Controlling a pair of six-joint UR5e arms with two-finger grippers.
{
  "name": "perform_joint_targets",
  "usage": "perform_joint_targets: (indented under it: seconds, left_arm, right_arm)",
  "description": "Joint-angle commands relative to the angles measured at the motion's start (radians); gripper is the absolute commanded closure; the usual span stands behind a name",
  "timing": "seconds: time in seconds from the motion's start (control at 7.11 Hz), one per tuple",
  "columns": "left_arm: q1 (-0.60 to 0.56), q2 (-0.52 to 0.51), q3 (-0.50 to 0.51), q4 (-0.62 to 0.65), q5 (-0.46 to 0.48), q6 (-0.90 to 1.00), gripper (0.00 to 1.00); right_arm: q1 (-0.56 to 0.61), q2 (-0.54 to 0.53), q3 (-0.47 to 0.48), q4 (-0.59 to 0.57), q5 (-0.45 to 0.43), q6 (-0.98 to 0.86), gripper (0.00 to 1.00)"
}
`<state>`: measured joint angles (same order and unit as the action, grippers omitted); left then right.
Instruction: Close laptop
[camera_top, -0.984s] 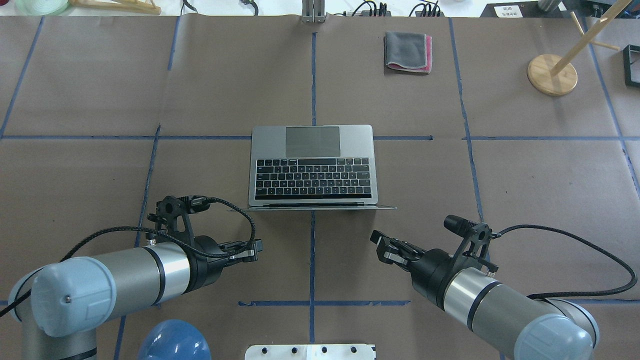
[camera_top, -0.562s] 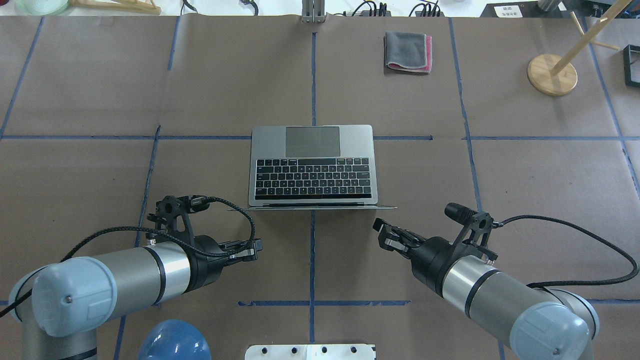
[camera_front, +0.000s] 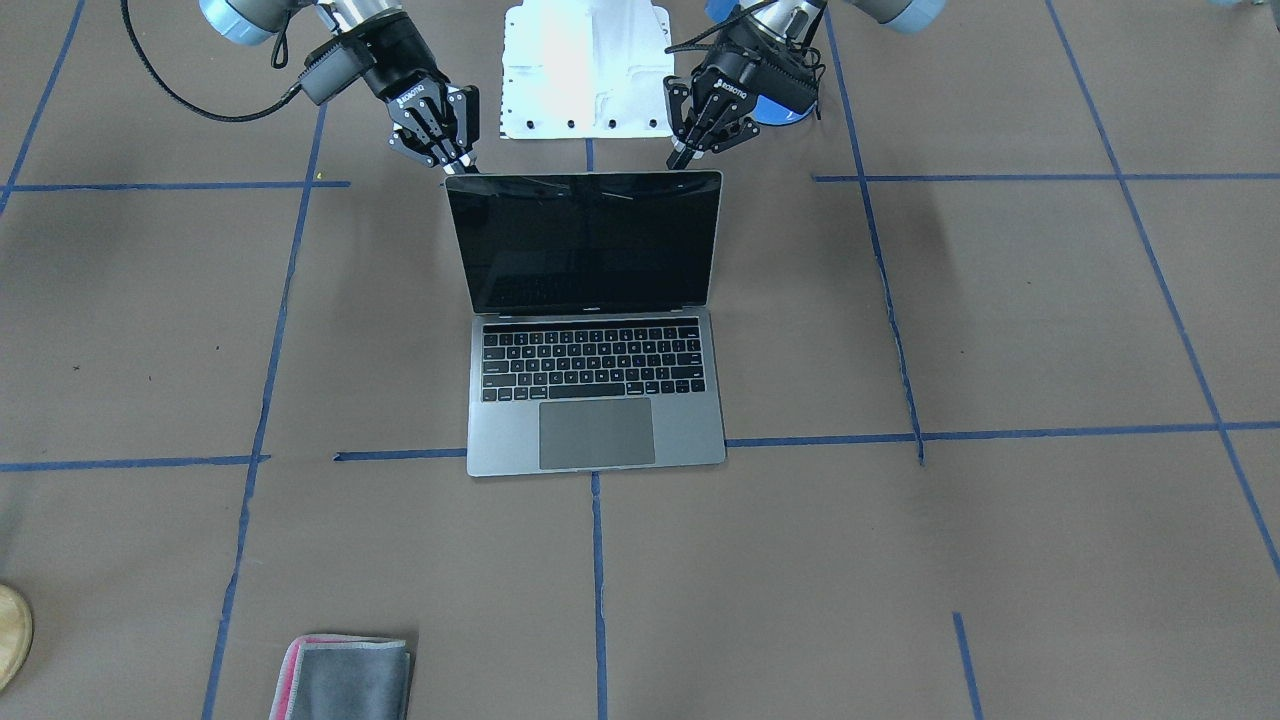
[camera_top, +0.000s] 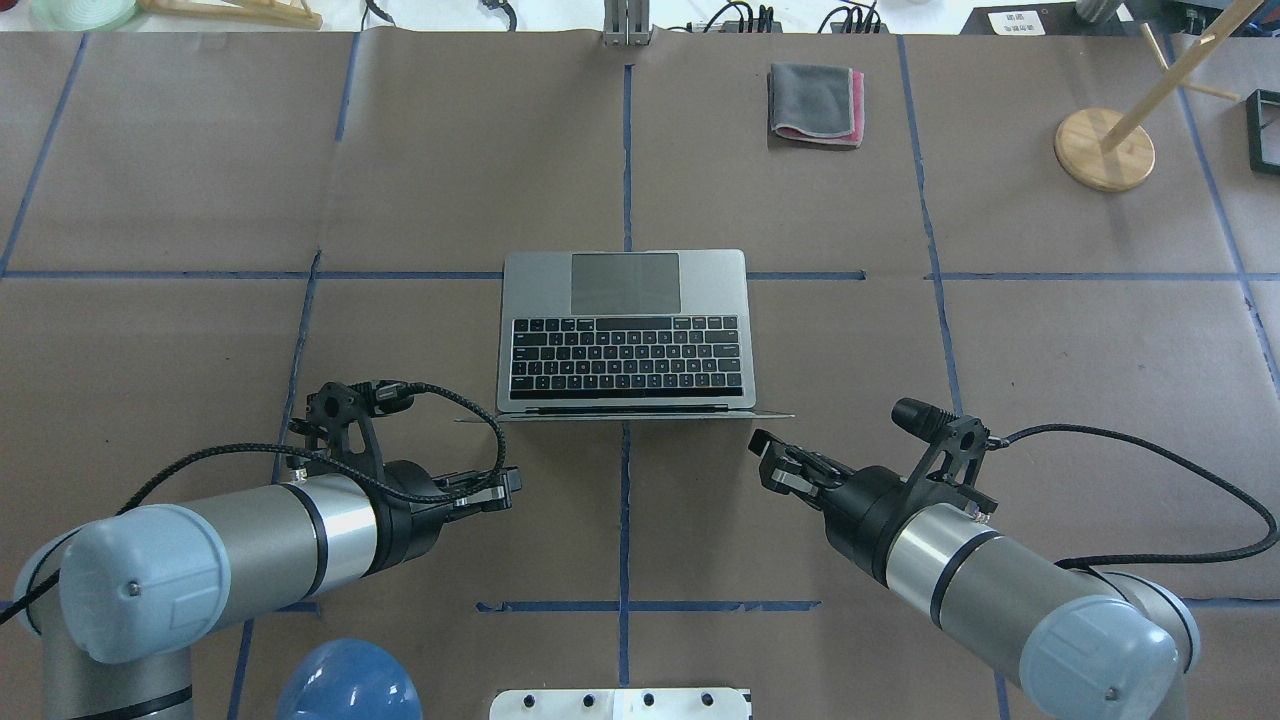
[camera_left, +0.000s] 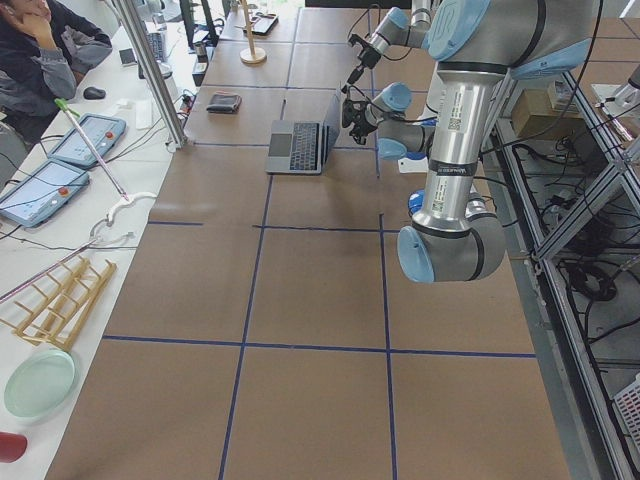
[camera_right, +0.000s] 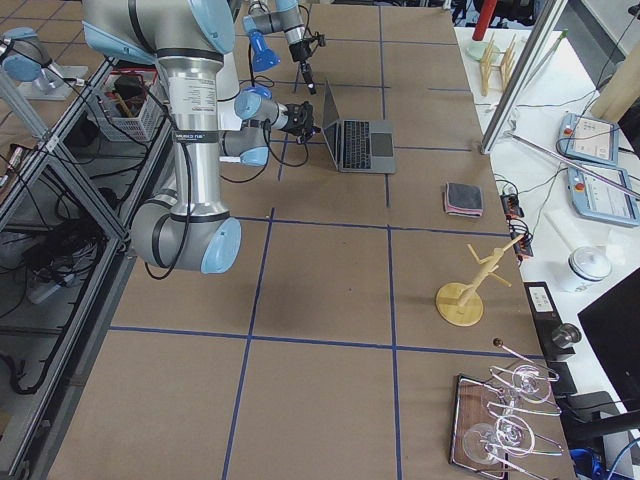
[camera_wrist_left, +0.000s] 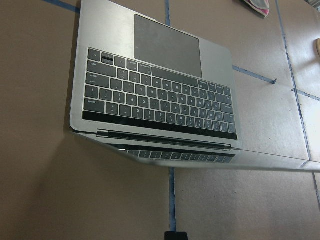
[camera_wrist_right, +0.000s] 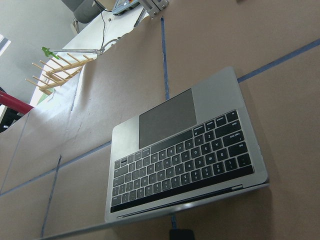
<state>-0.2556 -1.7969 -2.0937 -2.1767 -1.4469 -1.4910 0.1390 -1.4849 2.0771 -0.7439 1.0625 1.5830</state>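
The laptop lies open at the table's middle, its keyboard and trackpad on the side away from me. Its black screen stands about upright and faces away from me. In the overhead view the lid shows edge-on. My left gripper is shut and empty, raised behind the lid's left end, apart from it. My right gripper is shut and empty, just behind the lid's right corner. Both wrist views look over the lid at the keyboard.
A folded grey cloth with a pink edge lies at the far side, right of centre. A wooden stand and a black frame are at the far right. A blue dome and a white plate sit at my base.
My right gripper has moved forward and a little up the view, closer to the lid's right corner. My left gripper has shifted slightly forward. The laptop has not moved.
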Motion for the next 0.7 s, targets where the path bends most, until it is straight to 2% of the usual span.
perform_joint_targets:
  seconds: [0.0,0.42,0.56]
  left_arm:
    - [-0.033,-0.001,0.004,0.002,0.000,0.000,1.00]
    - [-0.066,-0.001,0.009,0.005,-0.004,0.003,1.00]
    - [-0.074,-0.001,0.011,0.006,-0.006,0.005,1.00]
  right_arm:
    - [0.001,0.000,0.000,0.000,0.001,0.000,1.00]
    - [0.013,0.000,0.000,0.000,0.004,0.000,1.00]
    - [0.034,0.000,0.001,-0.011,0.040,0.000,1.00]
